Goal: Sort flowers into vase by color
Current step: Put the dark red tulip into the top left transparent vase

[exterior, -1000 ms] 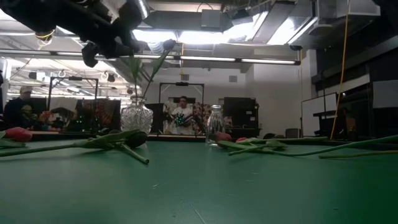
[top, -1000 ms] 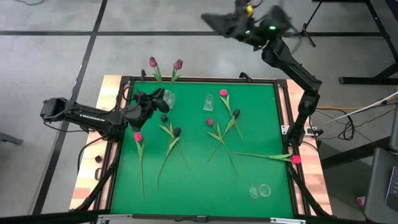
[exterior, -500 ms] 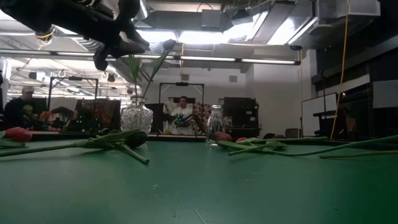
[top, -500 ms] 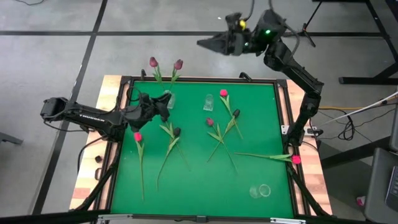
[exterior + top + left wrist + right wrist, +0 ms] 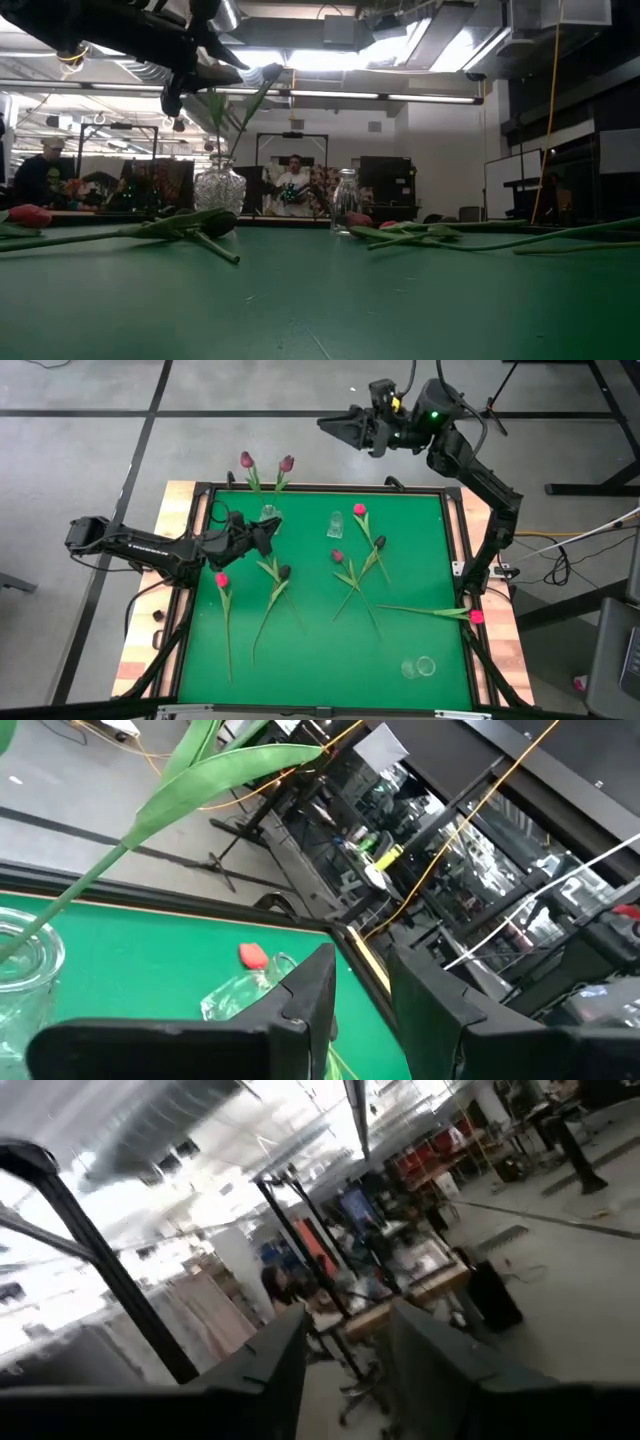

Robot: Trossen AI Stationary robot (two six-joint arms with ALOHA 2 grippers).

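High view has the left gripper hovering just beside the glass vase at the mat's far-left corner, fingers apart with nothing between them as far as the left wrist view shows. Two purple flowers stand in that vase, their heads leaning out past the table edge; the stems hide little of the vase mouth. Rest of the flowers lie scattered on the green mat. Right gripper is raised way off beyond the table, jaws apart and empty, pointing at the room.
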